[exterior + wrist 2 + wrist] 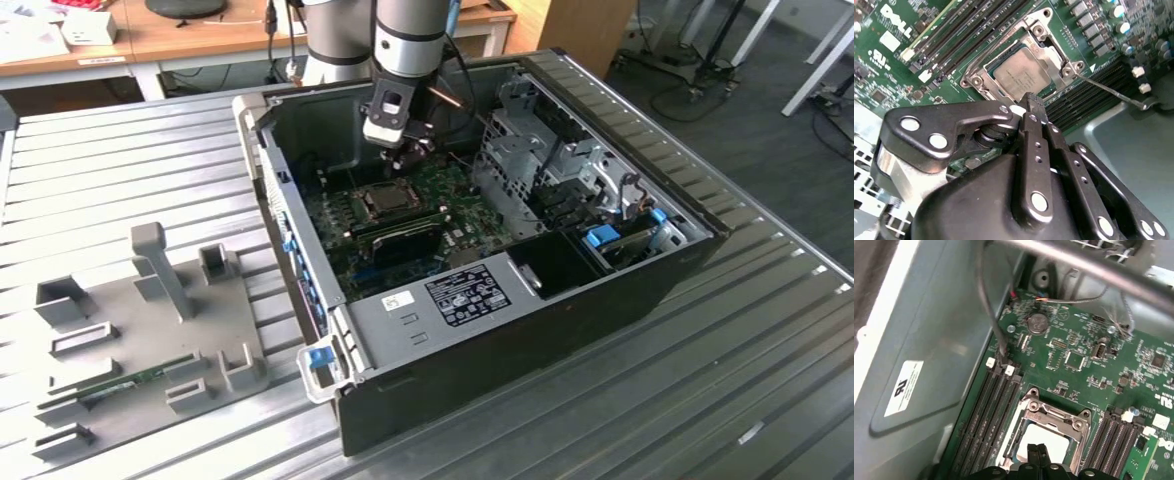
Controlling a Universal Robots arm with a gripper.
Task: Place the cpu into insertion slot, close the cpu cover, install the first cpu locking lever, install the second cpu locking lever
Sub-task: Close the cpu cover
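Grey metal tops the cpu (1019,75), seated in its socket under the cpu cover (1056,416), just beyond the hand (1032,100), clenched and seemingly empty. It is likely thin, light, stiff and fragile; edges suit gripping.

Robotics lab: open PC tower (534,370) on ribbed metal bench (747,400), grey fixture plate (147,345), wooden desks (200,40) behind.

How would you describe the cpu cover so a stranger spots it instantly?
Look inside the open computer case at the green motherboard. Between the black memory slots sits the cpu cover, the only silvery frame, its window showing the grey cpu.
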